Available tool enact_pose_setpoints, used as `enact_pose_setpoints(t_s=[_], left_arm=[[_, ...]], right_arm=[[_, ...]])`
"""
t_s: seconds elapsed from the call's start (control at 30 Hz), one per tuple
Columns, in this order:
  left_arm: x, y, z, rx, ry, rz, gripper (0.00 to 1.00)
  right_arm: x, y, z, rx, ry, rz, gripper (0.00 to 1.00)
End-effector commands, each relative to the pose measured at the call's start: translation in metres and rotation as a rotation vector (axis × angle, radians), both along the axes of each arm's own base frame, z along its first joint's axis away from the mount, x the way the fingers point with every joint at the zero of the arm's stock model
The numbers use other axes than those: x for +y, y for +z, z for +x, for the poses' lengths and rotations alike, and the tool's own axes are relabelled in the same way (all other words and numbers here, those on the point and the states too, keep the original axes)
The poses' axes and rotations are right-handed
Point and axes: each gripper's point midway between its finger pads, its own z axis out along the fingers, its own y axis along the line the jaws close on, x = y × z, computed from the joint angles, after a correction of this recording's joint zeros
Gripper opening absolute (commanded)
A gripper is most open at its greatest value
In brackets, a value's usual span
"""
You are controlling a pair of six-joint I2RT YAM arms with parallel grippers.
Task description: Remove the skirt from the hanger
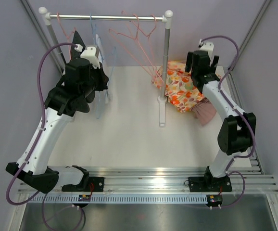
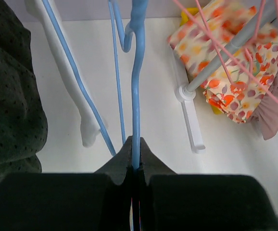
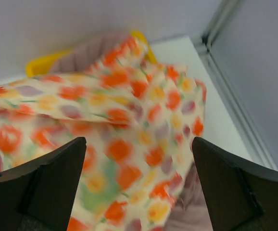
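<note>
Over the white desk [image 1: 129, 122], you're clenching your left claw [image 2: 135, 147] on the blue hanger [image 2: 136, 86], its shaft running straight ahead; the dark skirt [image 2: 9, 96] is hanging just left. Your right claw [image 3: 138, 149] is gaping above floral cloth [image 3: 129, 110].

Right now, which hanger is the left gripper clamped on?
The thick light-blue hanger, pinched in the shut left gripper; the thinner blue ones and pink hangers hang free.

Light: bright, even, from above
Shadows: faint, soft
Glare: white sheen on the ribbed aluminium rail [image 1: 151, 182]
Blur: orange-flowered cream fabric [image 3: 120, 130] smeared, right wrist view
</note>
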Motion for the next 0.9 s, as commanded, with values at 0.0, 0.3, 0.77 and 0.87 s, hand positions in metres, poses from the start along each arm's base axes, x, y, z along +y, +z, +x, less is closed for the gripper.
enact_pose_setpoints(t_s=[0.0,0.3,0.77,0.87], left_arm=[[-0.001,0.055,0.018,-0.138,0.031,-0.030,0.00],[-0.019,0.113,0.059,-0.239,0.031,-0.042,0.00],[-0.078,0.076,0.136,-0.166,-0.006,-0.114,0.00],[-0.080,0.069,0.128,-0.148,-0.009,-0.098,0.00]], right_arm=[[0.000,0.028,-0.051,-0.118,-0.001,0.190,0.99],[0.019,-0.009,-0.172,-0.105,0.152,0.434,0.99],[0.026,-0.048,-0.242,-0.019,0.251,0.463,0.99],[0.029,-0.046,-0.243,-0.024,0.268,0.480,0.99]])
